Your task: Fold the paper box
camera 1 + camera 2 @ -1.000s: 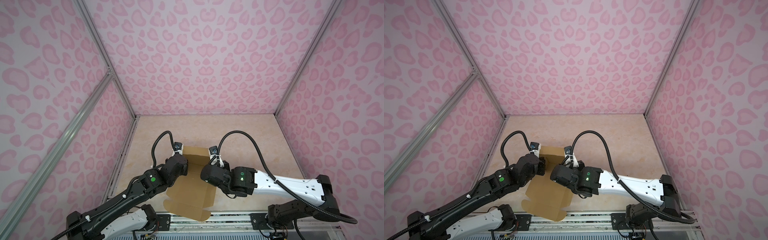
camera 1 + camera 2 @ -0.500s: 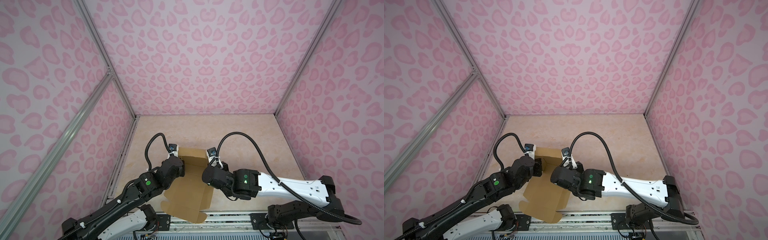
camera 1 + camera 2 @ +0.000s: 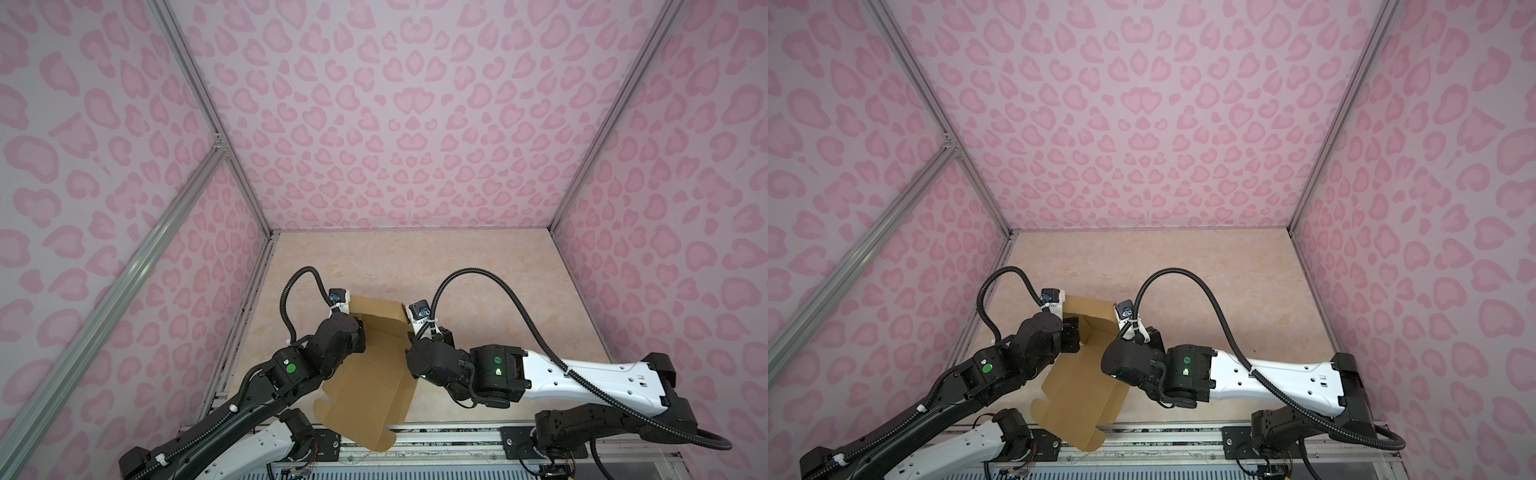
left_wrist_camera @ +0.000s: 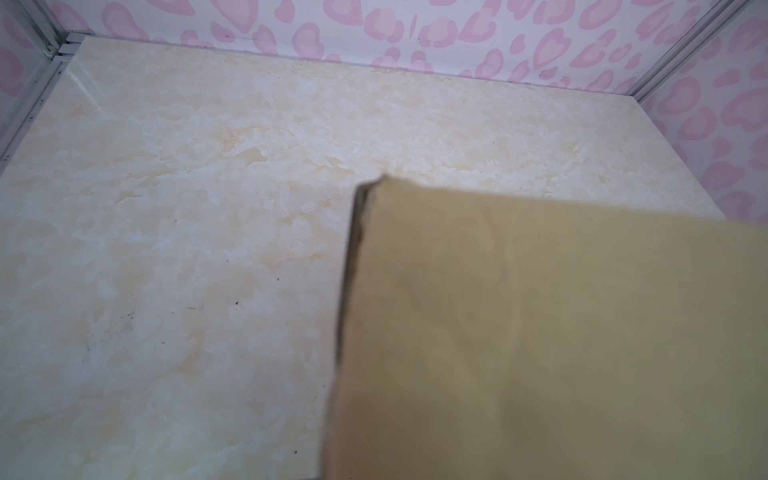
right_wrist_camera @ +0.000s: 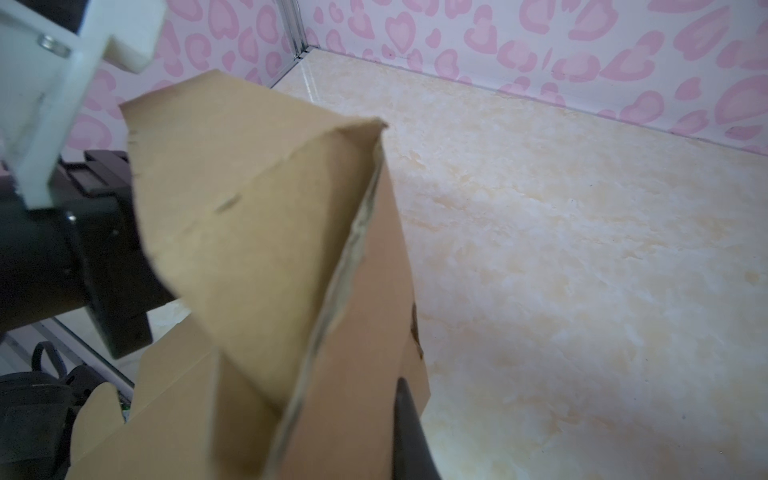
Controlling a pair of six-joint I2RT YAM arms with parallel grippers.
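The paper box [image 3: 370,386] is held up over the near-middle of the table [image 3: 478,270], half formed. Its long axis runs from the far side towards the robot's base, tilted a little to the left in both top views. At the far end 1 panel [image 3: 376,309] stands up, with side walls rising beside it. At the near end the flat lid part, with its rounded tabs, reaches over the front rail [image 3: 449,432].

We have 2 grippers on it, both at the far end, so the line between them crosses the long axis. The left gripper [image 3: 359,332] is at the left wall and the right gripper [image 3: 411,338] at the right wall, with the box between them. Neither is clearly nearer to the standing panel.

In the right wrist view the cardboard [image 5: 257,232] runs down towards the jaws, and 1 dark finger [image 5: 405,424] lies flat against its outer face. We read those fingers as pressed together on the right wall. In the left wrist view the cardboard [image 4: 540,332] fills the corner nearest the camera and hides the fingers. They are closed, and we judge that they pinch the left wall.

The long flat lid lies behind both wrists, well apart from either set of fingers. We judge that the coming fold turns on this. To reach the lid, 1 gripper must let go and travel back along the long axis while the other holds the walls.
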